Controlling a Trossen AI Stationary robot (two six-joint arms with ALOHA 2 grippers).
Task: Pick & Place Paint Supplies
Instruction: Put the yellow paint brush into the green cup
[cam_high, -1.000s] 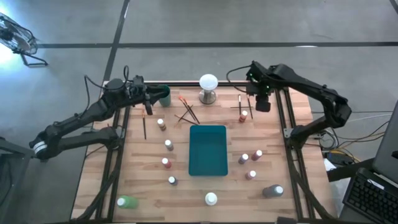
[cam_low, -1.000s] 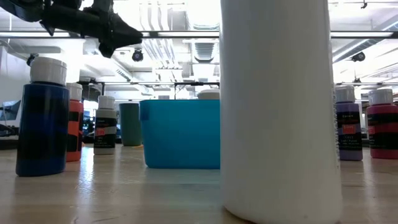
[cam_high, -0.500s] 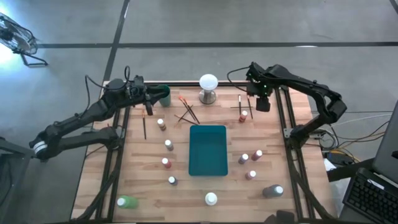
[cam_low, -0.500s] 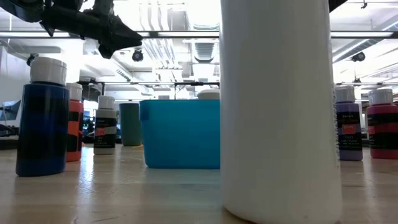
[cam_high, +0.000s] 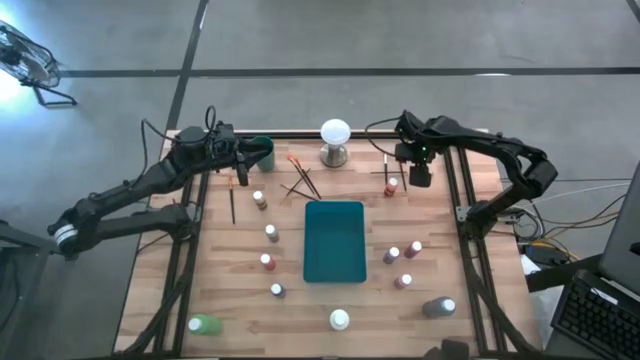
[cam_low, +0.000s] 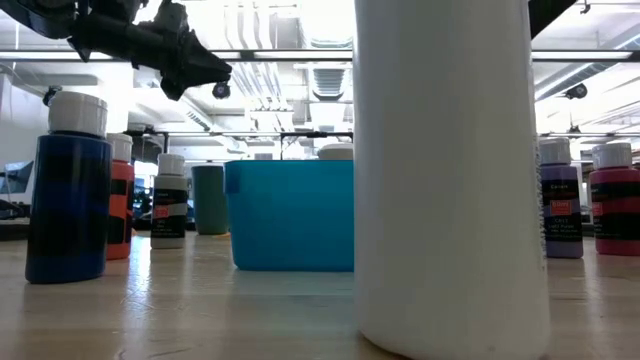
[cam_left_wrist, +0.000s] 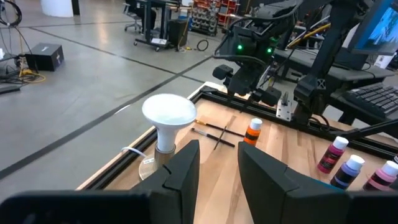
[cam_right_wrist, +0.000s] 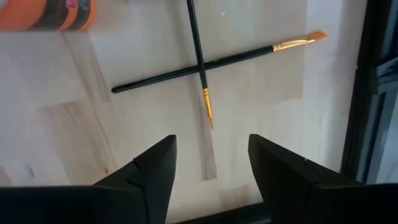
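right fingers (cam_right_wrist: 208, 171): parted with a clear gap, nothing between them; pointed down at the desk over two crossed brushes
crossed brushes (cam_right_wrist: 202, 62): black-handled, one laid over the other in an X, orange-tipped, flat on the wood near the far right edge; in the high view just beside an orange bottle (cam_high: 391, 186)
right gripper (cam_high: 419, 178): above the far right part of the desk, close to the black frame rail
left fingers (cam_left_wrist: 217, 168): set a narrow gap apart, nothing seen between them; aimed level across the far edge toward the white ball (cam_left_wrist: 168, 112) and the right arm beyond
left gripper (cam_high: 238, 157): raised above the far left corner, just beside a dark green cup (cam_high: 263, 152); dark shape high at upper left in the low view
left brushes: one dark brush (cam_high: 233, 205) lying near the left edge; a small pile of crossed brushes (cam_high: 301, 180) between cup and ball
tray (cam_high: 334, 240): teal, flat, mid-desk, nothing visible inside
left bottles: four small capped ones (cam_high: 268, 262) in a loose column left of the tray; green one (cam_high: 203, 324) upright at the near left corner
right bottles: three small ones (cam_high: 403, 250) right of the tray; grey one (cam_high: 438, 307) upright near right
white bottle (cam_high: 340, 320): upright at the near edge, filling the middle of the low view
desk (cam_high: 360, 305): pale wood planks in a black frame
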